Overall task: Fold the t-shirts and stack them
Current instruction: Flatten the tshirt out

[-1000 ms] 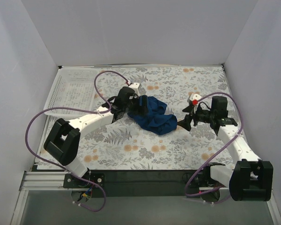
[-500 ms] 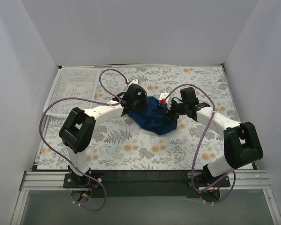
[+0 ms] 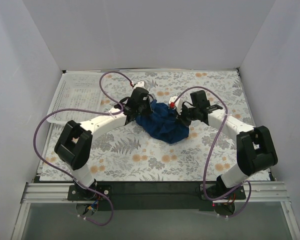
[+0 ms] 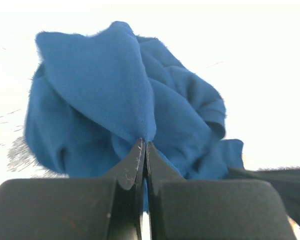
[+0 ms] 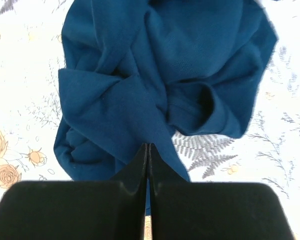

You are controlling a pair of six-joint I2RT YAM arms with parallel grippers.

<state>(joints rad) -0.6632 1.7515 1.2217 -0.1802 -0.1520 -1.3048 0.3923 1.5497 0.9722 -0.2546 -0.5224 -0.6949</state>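
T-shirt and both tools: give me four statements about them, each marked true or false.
1. The t-shirt lies crumpled in a heap on the table. True.
2. The left tool stands open above the cloth. False: it is shut on a fold of the t-shirt.
3. The right tool is shut on the t-shirt. True.
4. The t-shirt lies inside the basket. False: the basket stands apart from it, at the table's far left.

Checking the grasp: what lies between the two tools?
Only the crumpled t-shirt, pinched at its sides by the left tool and the right tool; the top view shows it.
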